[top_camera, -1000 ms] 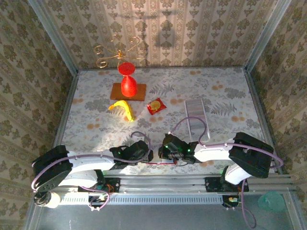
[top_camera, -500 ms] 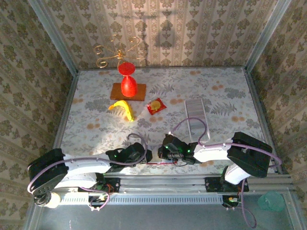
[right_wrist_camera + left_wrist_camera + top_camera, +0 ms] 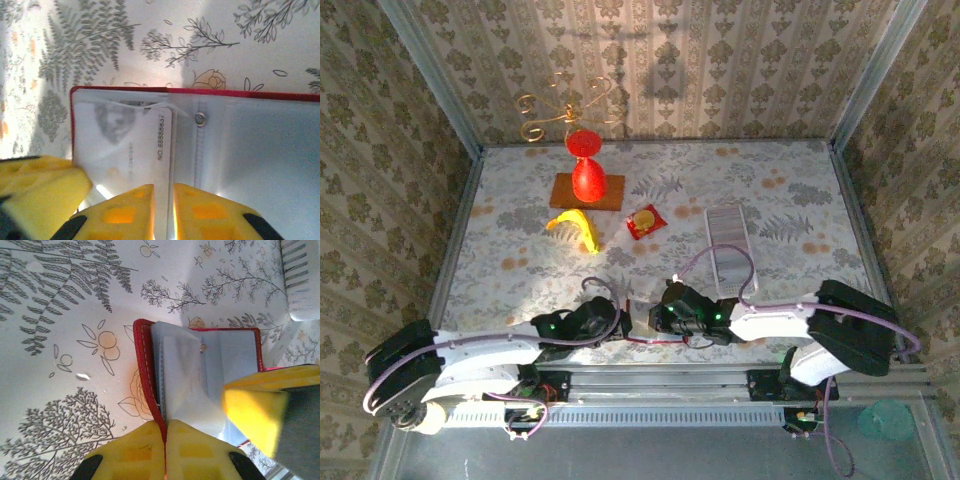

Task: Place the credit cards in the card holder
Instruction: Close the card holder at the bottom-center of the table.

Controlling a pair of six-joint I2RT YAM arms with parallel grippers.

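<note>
Floral tabletop (image 3: 790, 190), damask walls (image 3: 740, 70); card holder (image 3: 230, 355) open.

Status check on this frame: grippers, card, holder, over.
Left gripper shut on card holder edge, holder open. Right gripper astride a credit card lying in the holder, grip unclear. Nothing blocking the pocket.

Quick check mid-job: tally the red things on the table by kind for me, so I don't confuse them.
Vase: 1
Sachet with yellow circle: 1
Card holder, lying open: 1
Total red things: 3
</note>
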